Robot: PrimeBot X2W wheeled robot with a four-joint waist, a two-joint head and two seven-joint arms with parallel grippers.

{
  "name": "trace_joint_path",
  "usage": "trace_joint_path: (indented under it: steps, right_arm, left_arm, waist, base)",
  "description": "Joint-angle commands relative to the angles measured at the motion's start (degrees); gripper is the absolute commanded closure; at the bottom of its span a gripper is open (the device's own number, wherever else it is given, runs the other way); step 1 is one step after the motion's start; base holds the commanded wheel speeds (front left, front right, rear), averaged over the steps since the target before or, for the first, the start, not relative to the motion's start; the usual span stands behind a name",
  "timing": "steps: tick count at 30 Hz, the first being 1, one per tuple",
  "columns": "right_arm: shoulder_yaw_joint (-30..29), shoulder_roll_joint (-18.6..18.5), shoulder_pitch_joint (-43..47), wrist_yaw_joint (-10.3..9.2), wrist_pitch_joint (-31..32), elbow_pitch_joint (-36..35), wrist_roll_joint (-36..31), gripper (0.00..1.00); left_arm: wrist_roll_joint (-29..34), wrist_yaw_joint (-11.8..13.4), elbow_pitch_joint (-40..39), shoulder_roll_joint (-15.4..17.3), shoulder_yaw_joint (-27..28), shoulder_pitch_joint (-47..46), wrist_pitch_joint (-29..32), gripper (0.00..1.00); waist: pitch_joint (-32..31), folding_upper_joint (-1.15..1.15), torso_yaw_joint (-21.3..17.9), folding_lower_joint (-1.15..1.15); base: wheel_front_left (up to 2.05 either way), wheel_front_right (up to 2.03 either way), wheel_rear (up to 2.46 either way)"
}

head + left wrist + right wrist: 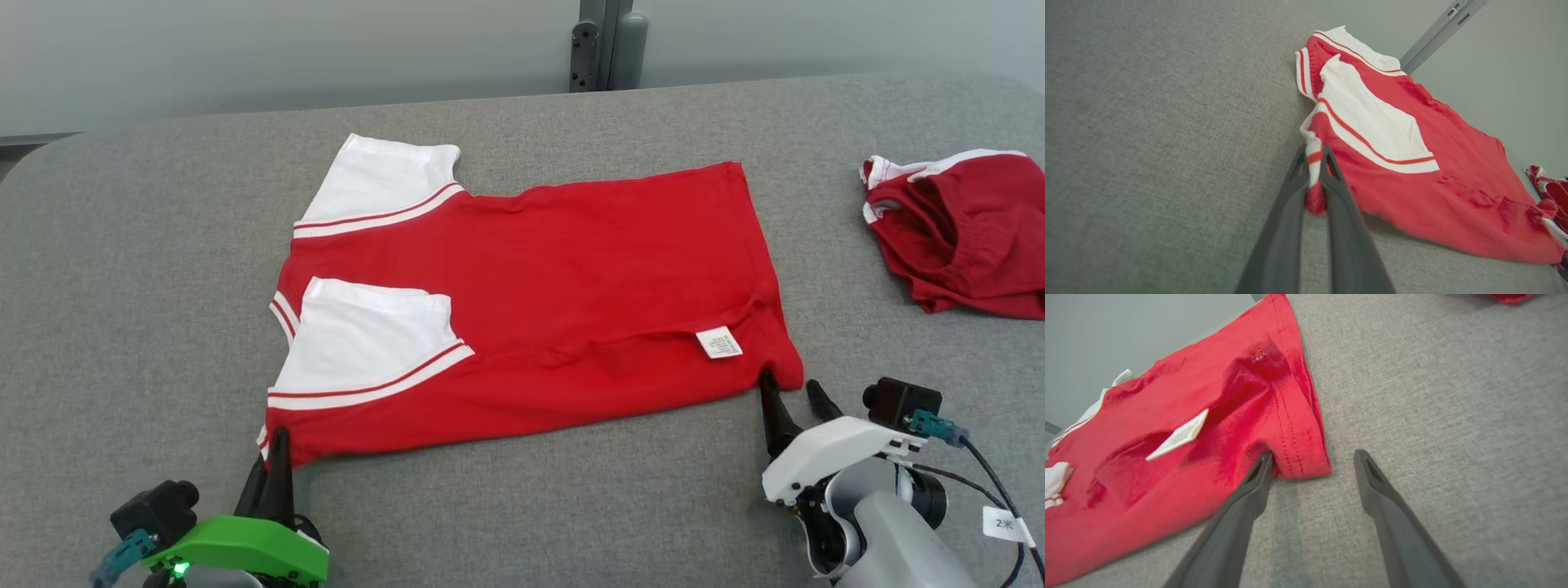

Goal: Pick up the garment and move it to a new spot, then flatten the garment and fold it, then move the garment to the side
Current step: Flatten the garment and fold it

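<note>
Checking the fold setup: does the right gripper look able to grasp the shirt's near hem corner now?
Probably yes. The right gripper is open, its fingers straddling the hem corner of the red shirt, one finger against the cloth, with grey table beside it and nothing between.

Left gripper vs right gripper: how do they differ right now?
The left gripper is shut on the red shirt's striped corner at the sleeve end; the right gripper is open, with the hem corner lying unclamped between its fingers. The left gripper has a green housing; the right gripper's is white. Shared: both sit at the shirt's near edge, low over the grey table.
</note>
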Motion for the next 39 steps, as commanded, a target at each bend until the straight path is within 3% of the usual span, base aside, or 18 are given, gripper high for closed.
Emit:
trace_joint_path:
  steps: [1, 4, 6, 8, 9, 17, 26, 31, 37, 38, 39]
  right_arm:
    - [0.9, -0.1, -1.3, 0.01, 0.4, 1.7, 0.7, 0.0]
    - [2.8, -0.1, -3.3, 0.01, 1.5, 4.9, 1.4, 0.0]
    - [3.8, 0.0, -4.3, 0.01, 2.2, 7.1, 2.0, 0.55]
    - [4.5, 0.1, -5.1, 0.01, 2.0, 8.6, 2.3, 0.92]
    - [4.7, 0.1, -5.5, 0.01, 1.6, 9.0, 2.5, 1.0]
    - [5.5, -1.1, -4.3, 0.01, -0.7, 5.5, 4.8, 1.0]
    - [3.6, -4.1, 7.9, 0.01, 1.5, -10.7, 7.2, 1.0]
    - [0.2, -2.5, 16.8, -0.01, 4.2, -19.8, 6.3, 1.0]
    - [-2.1, -0.7, 22.0, -0.01, 7.6, -25.8, 5.3, 1.0]
    - [-2.4, -0.6, 22.6, -0.01, 8.2, -26.3, 5.3, 0.89]
    - [-2.6, -0.4, 23.0, -0.01, 8.6, -26.8, 5.8, 0.61]
  left_arm:
    - [0.6, 0.4, -0.3, 0.9, 0.6, 0.4, -0.5, 1.0]
    - [0.4, 0.5, -0.4, 1.3, 1.0, 0.0, -0.8, 1.0]
    - [0.5, 0.9, -0.6, 1.6, 1.2, -0.4, -1.0, 1.0]
    - [0.6, 1.0, -0.7, 1.8, 1.3, -0.8, -1.1, 1.0]
    - [0.7, 1.1, -0.7, 1.9, 1.4, -1.0, -1.2, 1.0]
    - [0.9, 0.8, -2.9, 1.9, 0.6, -0.3, -1.8, 1.0]
    - [0.5, 2.2, -13.5, 2.7, -0.1, 8.5, -0.4, 1.0]
    - [-0.2, 4.1, -18.8, 2.8, -0.4, 14.9, 1.9, 1.0]
    - [-0.4, 5.8, -19.9, 2.5, -0.9, 17.5, 3.2, 1.0]
    - [-0.4, 5.9, -19.7, 2.5, -0.8, 17.6, 3.1, 1.0]
    - [-0.1, 6.0, -19.3, 2.6, -0.6, 17.8, 2.9, 1.0]
  waist:
    - [0.0, 0.0, 0.0, 0.0]
    - [0.0, 0.0, 0.1, 0.0]
    - [-0.1, 0.0, 0.2, 0.0]
    - [-0.1, 0.0, 0.3, 0.0]
    - [-0.2, 0.0, 0.3, 0.0]
    - [-1.1, 0.0, -0.2, 0.0]
    - [-1.3, 0.0, -1.0, 0.0]
    - [-1.3, 0.0, -1.5, 0.0]
    - [-1.3, 0.0, -2.4, 0.0]
    - [-1.4, 0.0, -2.5, 0.0]
    - [-1.5, 0.0, -2.7, 0.0]
  base:
    - [0.0, 0.0, 0.0]
    - [0.0, 0.0, 0.0]
    - [0.0, 0.0, 0.0]
    - [0.0, 0.0, 0.0]
    - [0.0, 0.0, 0.0]
    - [0.0, 0.0, 0.0]
    - [0.0, 0.0, 0.0]
    - [0.0, 0.0, 0.0]
    - [0.0, 0.0, 0.0]
    - [0.0, 0.0, 0.0]
    - [0.0, 0.0, 0.0]
